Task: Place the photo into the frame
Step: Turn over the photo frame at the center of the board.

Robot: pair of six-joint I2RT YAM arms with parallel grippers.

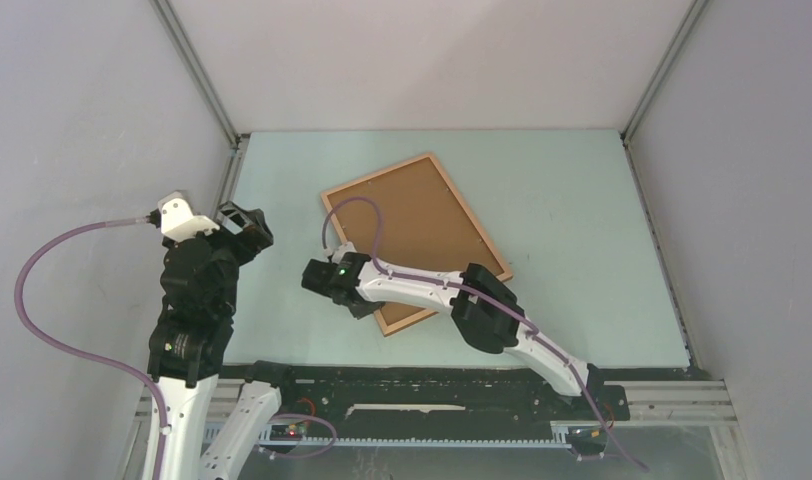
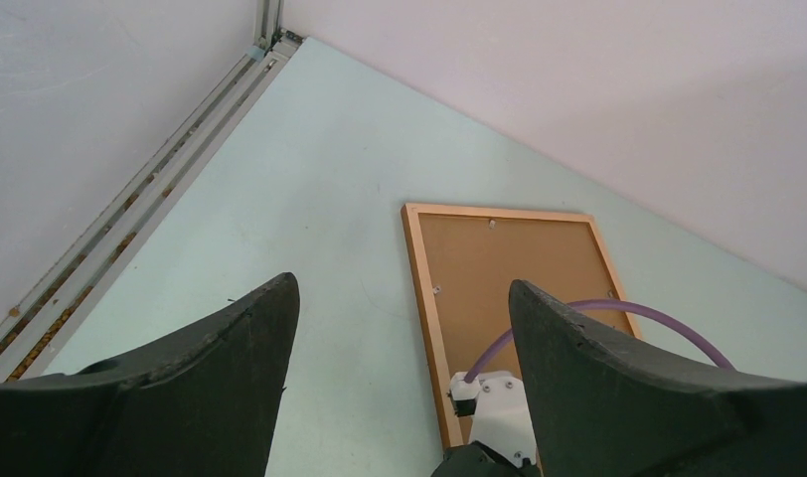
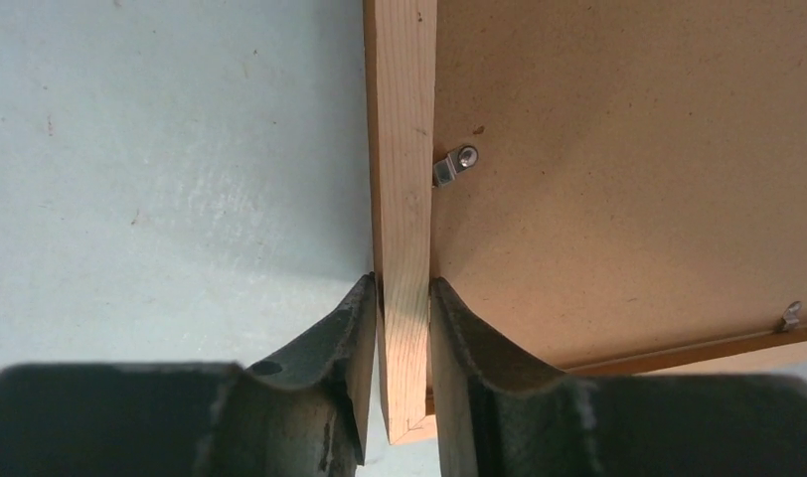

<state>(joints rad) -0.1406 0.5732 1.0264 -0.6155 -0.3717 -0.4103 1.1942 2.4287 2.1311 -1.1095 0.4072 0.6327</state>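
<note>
The pale green bench [image 1: 582,250] stands between white walls. On it the frame [image 3: 402,149] lies face down, with its brown backing board [image 3: 628,179] seated inside. The right claw [image 3: 402,328] is narrowed onto the wooden rail near a corner, one finger pressing each side. A small metal clip [image 3: 457,164] sits just ahead of it, to its right. The left claw [image 2: 402,288] hangs wide open and empty, with the frame ahead of it. The photo is not in view (perhaps under the board). I judge the step to be handling the frame; the next move needs a firm, gentle grip.
</note>
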